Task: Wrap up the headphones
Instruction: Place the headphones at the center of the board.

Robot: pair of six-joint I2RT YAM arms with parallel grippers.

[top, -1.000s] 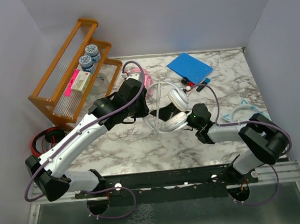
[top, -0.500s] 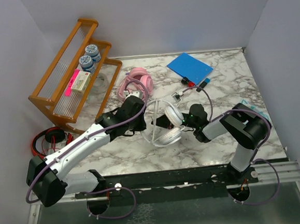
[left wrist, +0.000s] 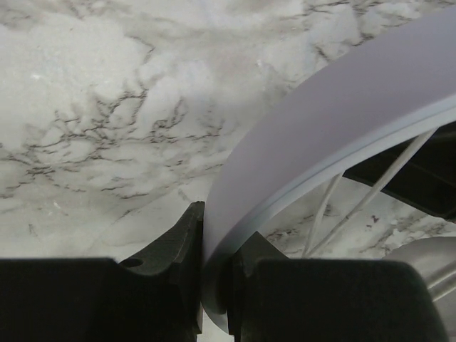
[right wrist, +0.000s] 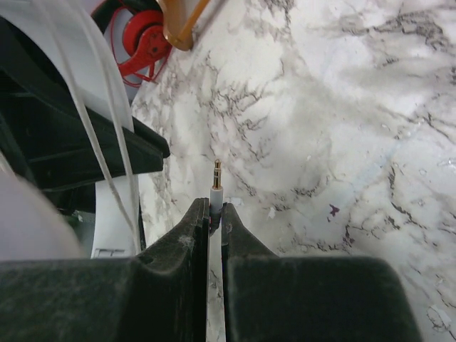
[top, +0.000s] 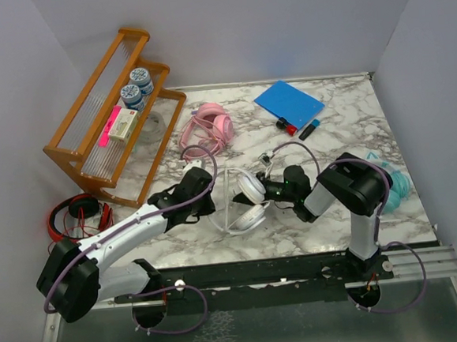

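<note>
The white headphones (top: 250, 199) are seen mid-table (top: 351, 122), between the two grippers. The headband (left wrist: 320, 121) is clamped between the jaws of the left gripper (left wrist: 214, 235), at the headphones' left side. The right gripper (right wrist: 215, 214), at their right side, is closed on the cable's plug (right wrist: 216, 187), whose metal tip is left protruding past the fingertips.

Headphones (top: 249, 216) hang between left end effector (top: 213, 205) and right end effector (top: 263, 189), above table (top: 344, 130).
</note>
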